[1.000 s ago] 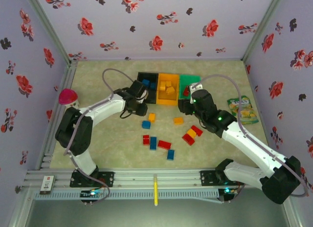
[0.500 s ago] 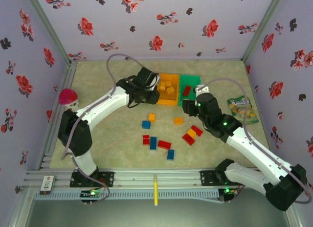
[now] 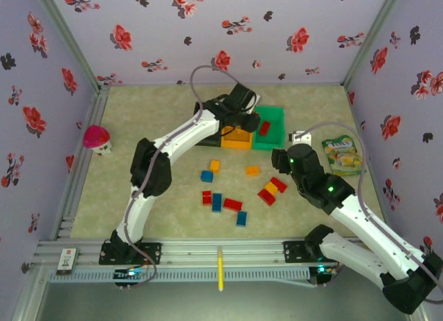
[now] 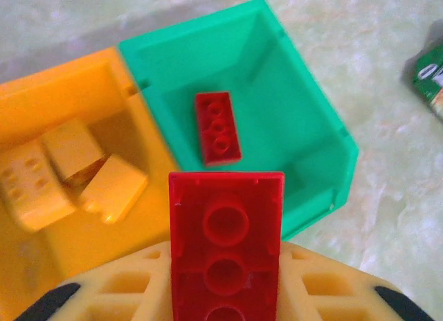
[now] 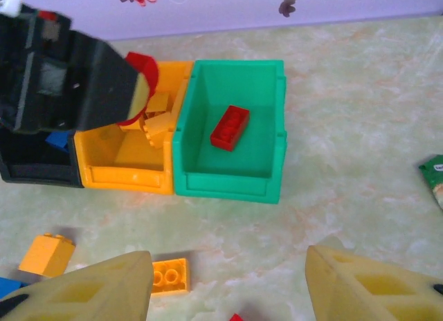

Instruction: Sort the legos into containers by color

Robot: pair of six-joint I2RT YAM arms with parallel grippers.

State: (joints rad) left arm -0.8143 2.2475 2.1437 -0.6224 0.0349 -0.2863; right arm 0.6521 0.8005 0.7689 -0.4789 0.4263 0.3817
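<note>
Now my left claw grips a red brick beside the orange bin; released early, it could miss the green bin.

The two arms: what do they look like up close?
The left arm and right arm are smooth white tubes linked by bulky black joints. A thin grey cable loops off each. Small green lights glow on the right one. The fingers are pale yellow with lattice cut-outs.
</note>
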